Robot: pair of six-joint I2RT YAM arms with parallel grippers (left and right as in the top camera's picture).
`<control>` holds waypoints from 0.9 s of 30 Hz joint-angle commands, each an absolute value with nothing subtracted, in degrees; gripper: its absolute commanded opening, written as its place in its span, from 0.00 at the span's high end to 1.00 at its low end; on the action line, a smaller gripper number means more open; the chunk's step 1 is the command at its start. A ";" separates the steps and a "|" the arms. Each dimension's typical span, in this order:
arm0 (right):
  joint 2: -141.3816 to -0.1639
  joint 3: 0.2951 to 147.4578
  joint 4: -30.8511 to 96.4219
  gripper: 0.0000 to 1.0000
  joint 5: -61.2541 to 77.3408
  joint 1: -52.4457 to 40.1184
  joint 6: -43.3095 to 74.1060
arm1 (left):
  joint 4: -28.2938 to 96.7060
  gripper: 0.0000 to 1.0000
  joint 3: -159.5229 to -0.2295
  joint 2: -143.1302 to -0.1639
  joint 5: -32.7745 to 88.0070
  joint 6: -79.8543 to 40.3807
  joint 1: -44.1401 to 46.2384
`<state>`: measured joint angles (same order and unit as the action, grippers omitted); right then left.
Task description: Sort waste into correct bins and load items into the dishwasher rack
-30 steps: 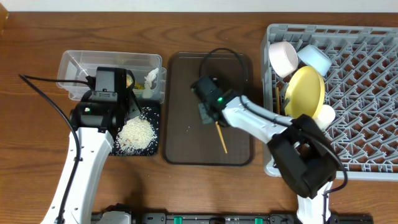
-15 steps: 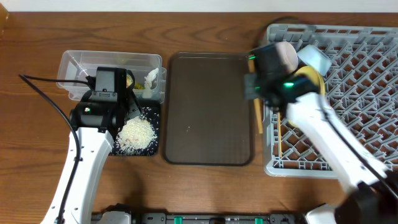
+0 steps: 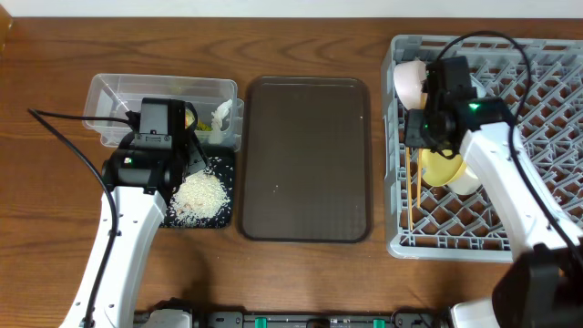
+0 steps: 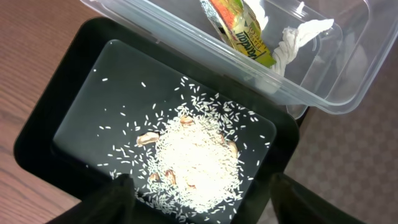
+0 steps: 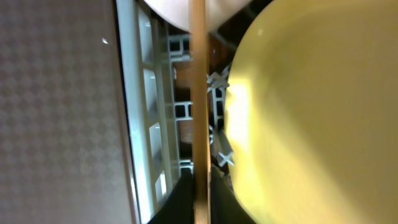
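Observation:
My right gripper (image 3: 424,137) is shut on a wooden chopstick (image 5: 199,93) and holds it inside the grey dishwasher rack (image 3: 528,196), by its left wall. Another chopstick (image 3: 411,196) lies along that wall. The yellow plate (image 5: 311,112) stands just right of the held stick, with the white bowl (image 3: 410,80) behind it and a pale cup (image 3: 466,182) beside it. My arm hides the blue bowl. My left gripper (image 4: 205,208) is open over the black tray (image 4: 43,137), which holds rice grains (image 4: 196,162). The clear tub (image 4: 348,81) holds the snack wrapper (image 4: 239,31) and tissue (image 4: 298,37).
The dark brown serving tray (image 3: 305,159) lies between the bins and the rack, with a few specks on it. The clear tub (image 3: 118,96) sits directly behind the black tray (image 3: 228,219). The rack's left wall (image 5: 140,124) runs close beside my right fingers.
My right gripper lifted the chopstick off the brown tray and carried it right, into the rack by its left wall. The left arm has not moved.

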<state>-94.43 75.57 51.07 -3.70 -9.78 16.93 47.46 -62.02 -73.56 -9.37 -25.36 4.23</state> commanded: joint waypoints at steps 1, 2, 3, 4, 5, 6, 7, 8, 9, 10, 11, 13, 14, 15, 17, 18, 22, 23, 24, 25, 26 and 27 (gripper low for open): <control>-95.70 75.53 50.89 0.77 -2.92 -9.78 15.81 | 47.51 0.21 -62.11 -73.73 -9.47 -25.63 4.03; -95.74 75.53 50.72 0.72 -2.92 -9.80 15.79 | 47.51 0.20 -62.11 -73.73 -9.50 -25.63 4.03; -95.74 75.53 50.46 0.70 -2.94 -9.78 15.79 | 47.48 0.20 -62.11 -73.73 -9.50 -25.63 4.03; -95.70 75.53 50.24 0.69 -2.94 -9.78 15.81 | 47.40 0.20 -62.11 -73.73 -9.50 -25.63 4.03; -95.68 75.53 49.95 0.68 -2.94 -9.78 15.79 | 47.24 0.20 -62.11 -73.73 -9.50 -25.63 4.03; -95.68 75.53 49.78 0.68 -2.87 -9.78 15.81 | 47.11 0.20 -62.11 -73.73 -9.50 -25.61 4.03; -95.68 75.53 49.67 0.68 -2.68 -9.78 15.84 | 47.11 0.20 -62.11 -73.73 -9.50 -25.56 4.03; -95.68 75.53 49.65 0.67 -2.42 -9.82 15.84 | 47.31 0.19 -62.11 -73.73 -9.45 -25.08 4.03; -95.48 75.53 49.74 0.66 -1.76 -9.82 15.81 | 47.66 0.19 -62.11 -73.71 -9.23 -23.73 4.03; -95.31 75.53 49.74 0.64 -0.62 -9.82 15.81 | 47.99 0.19 -62.13 -73.65 -8.03 -21.80 4.03; -94.98 75.53 49.69 0.62 0.43 -9.82 15.81 | 48.27 0.19 -62.13 -73.60 -6.70 -20.67 4.03; -94.15 75.53 49.23 0.60 1.76 -9.80 15.86 | 49.15 0.19 -62.11 -73.49 -3.79 -19.14 4.03; -93.62 75.53 48.97 0.59 1.83 -9.80 16.05 | 49.69 0.19 -62.13 -73.43 -2.72 -18.41 4.03; -93.14 75.53 48.86 0.59 1.83 -9.80 16.05 | 50.39 0.19 -62.11 -73.23 -1.76 -17.74 4.03; -92.09 75.53 49.08 0.59 2.11 -9.80 16.05 | 52.03 0.19 -62.11 -72.40 -1.48 -17.61 4.03; -91.66 75.50 49.17 0.59 2.46 -9.80 16.03 | 52.71 0.19 -62.11 -71.81 -1.48 -17.61 4.03; -88.64 73.23 47.37 0.58 5.74 -9.82 15.99 | 53.69 0.19 -60.88 -66.35 -1.48 -15.77 4.16; -87.66 72.14 46.52 0.58 6.39 -9.82 16.01 | 53.39 0.19 -60.14 -64.47 -1.48 -14.70 4.34; -86.08 70.26 45.12 0.58 7.16 -9.80 16.01 | 53.06 0.19 -59.35 -62.37 -1.50 -13.80 4.58; -83.66 67.46 43.20 0.57 7.38 -9.82 16.01 | 53.01 0.19 -58.37 -59.35 -1.48 -12.91 4.97; -81.32 65.06 41.91 0.57 7.35 -9.80 16.01 | 53.04 0.19 -57.47 -56.77 -1.50 -12.45 5.34; -78.74 62.63 40.82 0.55 7.29 -9.82 15.81 | 53.01 0.19 -56.64 -54.59 -1.52 -12.49 5.61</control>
<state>-85.14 68.36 42.37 5.43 -9.80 15.92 52.82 -59.07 -60.49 -1.83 -15.51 4.73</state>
